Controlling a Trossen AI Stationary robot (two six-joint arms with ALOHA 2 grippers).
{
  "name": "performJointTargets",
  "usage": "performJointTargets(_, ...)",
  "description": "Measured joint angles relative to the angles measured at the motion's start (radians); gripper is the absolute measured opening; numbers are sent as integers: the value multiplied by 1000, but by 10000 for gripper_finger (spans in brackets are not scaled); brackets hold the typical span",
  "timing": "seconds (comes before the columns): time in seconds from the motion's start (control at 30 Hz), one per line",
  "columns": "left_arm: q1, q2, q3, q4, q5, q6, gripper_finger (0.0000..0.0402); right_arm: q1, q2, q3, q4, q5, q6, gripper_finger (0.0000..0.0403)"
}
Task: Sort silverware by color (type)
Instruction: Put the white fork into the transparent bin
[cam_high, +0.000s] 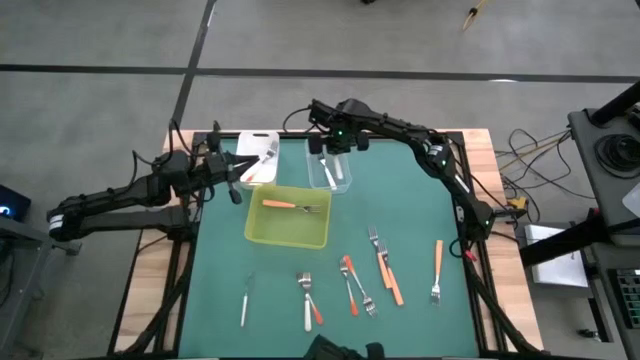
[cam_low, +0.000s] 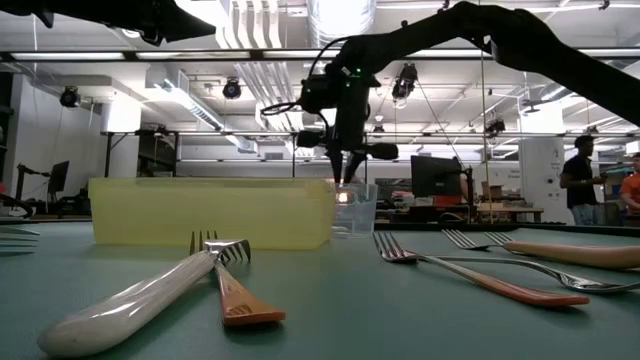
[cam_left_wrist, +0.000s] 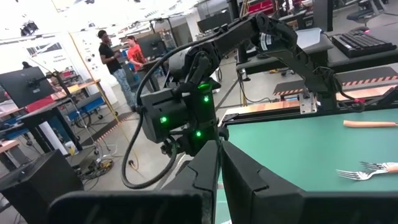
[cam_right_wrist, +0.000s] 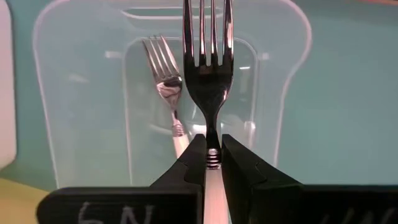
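Silverware: a white-handled fork (cam_right_wrist: 208, 74) was clamped in the right gripper (cam_right_wrist: 213, 160), hung directly above the clear tub (cam_right_wrist: 273, 81), where another fork (cam_right_wrist: 166, 87) lay. Release was best made low, tines kept inside the walls. Left gripper (cam_left_wrist: 219, 163), pressed together, was parked beside the white tub.

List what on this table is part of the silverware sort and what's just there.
In the job:
- white-handled silver fork gripped by right gripper over the clear plastic tub
- second white-handled fork lying in that tub
- orange-handled fork in the yellow-green tray
- loose forks on the green mat
- white tub

Just there:
- left gripper, shut on nothing
- people in the room behind
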Motion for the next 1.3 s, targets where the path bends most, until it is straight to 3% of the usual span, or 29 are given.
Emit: performJointTargets(1.3,0,0,0,2,0,-3,3,37,0,-132,146,-1,8,18)
